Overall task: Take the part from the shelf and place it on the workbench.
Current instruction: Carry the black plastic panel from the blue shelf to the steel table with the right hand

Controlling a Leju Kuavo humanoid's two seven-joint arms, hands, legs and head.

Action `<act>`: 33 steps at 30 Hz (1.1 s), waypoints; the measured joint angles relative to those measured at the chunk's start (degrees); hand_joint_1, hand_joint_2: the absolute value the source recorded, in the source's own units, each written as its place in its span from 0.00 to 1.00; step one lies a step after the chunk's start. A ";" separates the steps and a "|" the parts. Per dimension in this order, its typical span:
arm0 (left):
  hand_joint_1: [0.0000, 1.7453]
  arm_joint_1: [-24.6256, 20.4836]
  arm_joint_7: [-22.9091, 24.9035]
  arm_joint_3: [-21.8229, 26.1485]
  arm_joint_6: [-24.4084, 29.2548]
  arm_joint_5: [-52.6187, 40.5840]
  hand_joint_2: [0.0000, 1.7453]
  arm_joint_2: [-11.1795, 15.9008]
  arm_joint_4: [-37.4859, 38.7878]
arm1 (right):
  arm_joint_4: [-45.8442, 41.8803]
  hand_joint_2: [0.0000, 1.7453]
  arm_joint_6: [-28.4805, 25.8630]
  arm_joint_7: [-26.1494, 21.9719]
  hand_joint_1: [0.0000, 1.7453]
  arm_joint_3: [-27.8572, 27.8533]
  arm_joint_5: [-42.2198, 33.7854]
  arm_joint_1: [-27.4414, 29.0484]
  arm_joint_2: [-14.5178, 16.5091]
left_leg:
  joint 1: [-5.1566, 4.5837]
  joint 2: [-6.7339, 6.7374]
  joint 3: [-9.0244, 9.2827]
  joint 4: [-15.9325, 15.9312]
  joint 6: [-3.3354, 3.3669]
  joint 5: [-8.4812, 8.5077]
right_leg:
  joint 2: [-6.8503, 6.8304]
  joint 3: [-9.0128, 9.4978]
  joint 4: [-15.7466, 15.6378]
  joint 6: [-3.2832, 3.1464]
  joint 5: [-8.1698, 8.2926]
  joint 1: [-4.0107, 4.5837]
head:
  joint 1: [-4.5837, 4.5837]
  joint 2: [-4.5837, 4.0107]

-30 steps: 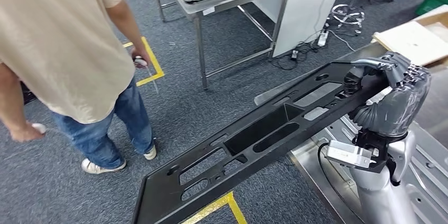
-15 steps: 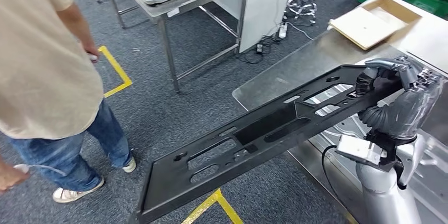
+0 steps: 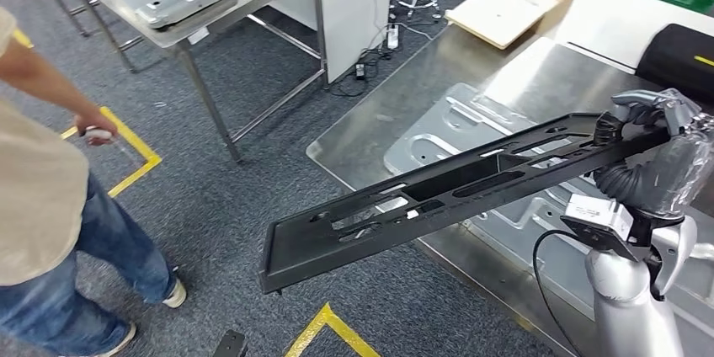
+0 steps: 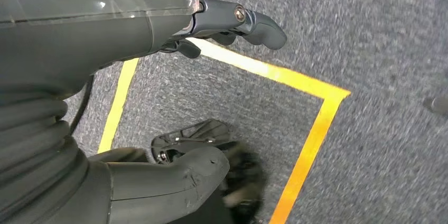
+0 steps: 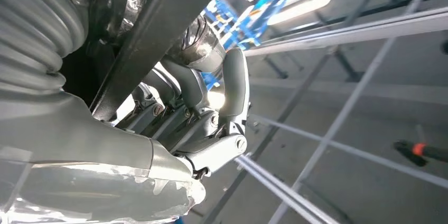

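Part (image 3: 438, 193), a long flat black panel pierced with slots and cutouts, runs diagonally from lower left of centre to the right edge of my head view, where my right hand (image 3: 652, 151) clasps its far end, fingers curled over the rim. Its held end hangs over the steel workbench (image 3: 362, 142), while its free end juts past the bench edge over grey carpet and yellow floor tape (image 3: 324, 327). A person (image 3: 42, 205) stands at the left edge; my left hand (image 4: 158, 28) hangs unclenched, grasping nothing.
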 joint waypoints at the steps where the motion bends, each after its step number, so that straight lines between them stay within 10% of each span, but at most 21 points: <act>1: 0.00 0.06 0.08 -0.03 0.01 -0.03 1.00 0.00 0.00 | 0.26 1.00 0.01 0.00 1.00 -0.17 -0.14 0.02 -0.01 | 0.00 -0.15 -0.12 -0.23 0.08 1.11 | 0.89 -0.02 0.14 0.01 -0.02 0.05 | 0.00 0.00; 5: 0.00 0.01 0.38 -0.16 0.19 -0.17 1.00 0.09 0.00 | 1.21 1.00 0.19 -0.03 1.00 -1.31 -0.69 -0.01 -0.07 | 0.19 -3.99 4.92 -13.00 0.91 8.16 | 4.11 -0.44 0.91 0.50 -0.12 0.05 | 0.00 0.00; 9: 0.00 -0.04 0.54 -0.28 0.32 -0.20 1.00 0.10 -0.01 | 2.27 1.00 0.31 -0.11 1.00 -2.59 -1.15 0.37 -0.49 | -0.02 -3.68 5.81 -15.26 1.66 8.66 | 6.00 -1.30 0.74 2.02 0.48 -0.47 | 0.01 0.00; 13: 0.00 -0.15 0.52 -0.49 0.32 -0.24 1.00 -0.05 -0.01 | 2.94 1.00 0.33 -0.34 1.00 -3.57 -1.32 0.25 -1.13 | 0.23 -0.54 6.19 -16.46 2.82 9.43 | -0.74 -4.95 8.32 3.05 -3.99 -0.05 | 0.17 0.00; 15: 0.00 0.08 0.54 -0.49 0.33 -0.21 1.00 -0.03 0.00 | 3.66 1.00 0.50 -0.37 1.00 -3.97 -1.45 0.44 -1.14 | 0.16 1.09 6.13 -16.43 2.83 9.35 | -1.78 -8.07 14.81 3.46 -6.50 -0.28 | 0.16 0.00; 18: 0.00 0.05 0.54 -0.50 0.33 -0.18 1.00 -0.06 0.00 | 5.34 1.00 0.94 -0.50 1.00 -5.51 -1.75 0.58 -1.22 | 0.17 3.30 6.26 -16.34 2.62 9.05 | -2.77 -5.91 11.27 3.74 -3.37 -0.62 | 0.17 0.00; 22: 0.00 -0.10 0.51 -0.51 0.32 -0.13 1.00 -0.08 -0.01 | 7.47 1.00 1.11 -0.72 1.00 -8.03 -2.32 0.55 -1.52 | -0.36 5.41 6.87 -16.25 1.50 8.36 | -6.30 -0.14 0.18 2.53 -0.07 0.05 | 0.15 0.00; 26: 0.00 -0.36 0.54 -0.58 0.32 -0.15 1.00 -0.10 0.00 | 9.58 1.00 1.04 -1.29 1.00 -9.86 -2.67 0.71 -1.90 | -0.39 6.29 7.48 -16.18 0.22 7.52 | -3.90 -0.10 -0.13 1.14 0.24 -0.13 | 0.11 0.00; 30: 0.00 -0.42 0.54 -0.60 0.32 -0.17 1.00 -0.11 -0.01 | 10.01 1.00 1.02 -1.42 1.00 -10.23 -2.67 0.70 -2.02 | -0.17 4.06 6.86 -14.27 -0.03 6.09 | -3.23 0.02 -0.38 0.69 0.38 -0.32 | 0.10 0.00; 33: 0.00 -0.10 0.54 -0.60 0.32 -0.17 1.00 -0.11 -0.01 | 11.11 1.00 1.02 -1.53 1.00 -10.37 -2.67 0.62 -2.11 | -0.13 0.44 1.62 -3.62 0.12 1.72 | -0.72 -0.07 -0.23 -0.02 0.37 -0.09 | 0.10 0.00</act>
